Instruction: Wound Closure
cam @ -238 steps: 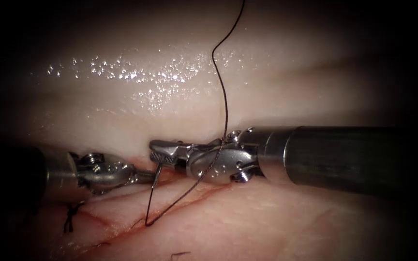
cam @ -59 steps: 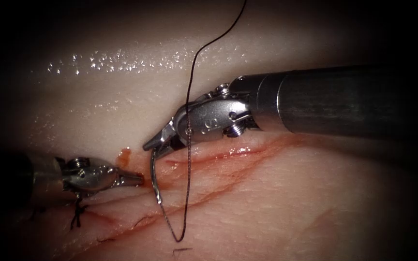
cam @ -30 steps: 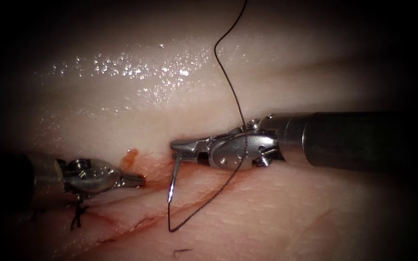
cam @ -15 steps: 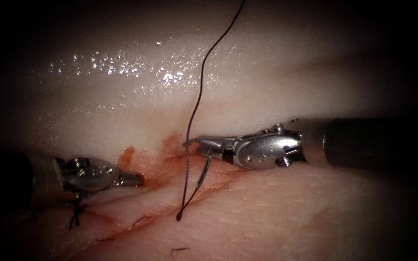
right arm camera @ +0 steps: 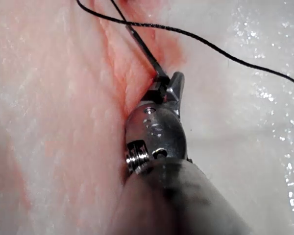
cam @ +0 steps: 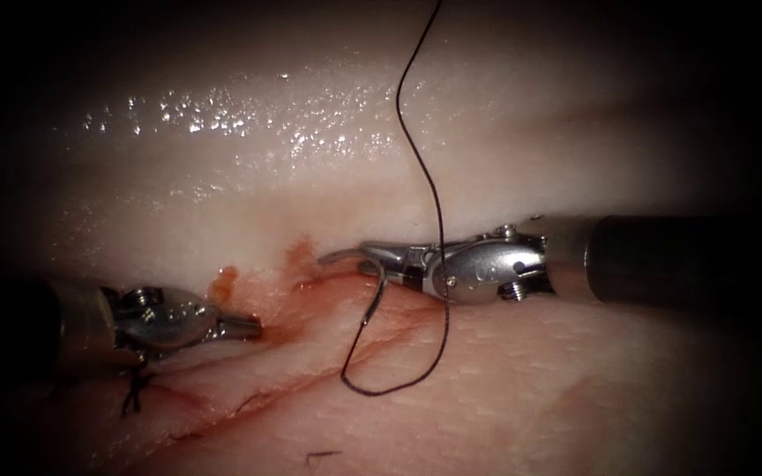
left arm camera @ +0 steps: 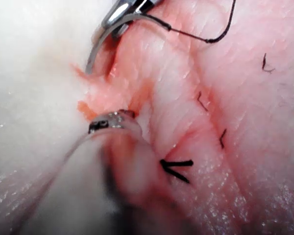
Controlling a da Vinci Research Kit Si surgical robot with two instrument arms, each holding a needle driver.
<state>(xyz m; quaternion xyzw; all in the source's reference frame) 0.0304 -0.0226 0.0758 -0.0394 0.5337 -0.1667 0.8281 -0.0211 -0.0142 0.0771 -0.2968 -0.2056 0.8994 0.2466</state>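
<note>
Left tool low on the cut's left side, fingers closed, empty. Right tool grips the needle mid-curve; tip at the red-stained tissue edge, entry unclear. Thread loops down, then runs up past it.

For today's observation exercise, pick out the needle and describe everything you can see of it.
The needle is a thin, curved, grey metal sliver. The right tool has its jaws shut on it about midway along the curve. One end points left toward the reddened cut edge; whether its tip has entered the tissue cannot be told. The other end curves down, where the dark thread joins it, loops over the tissue and runs up out of sight. The left tool is apart from it, holding nothing.
</note>
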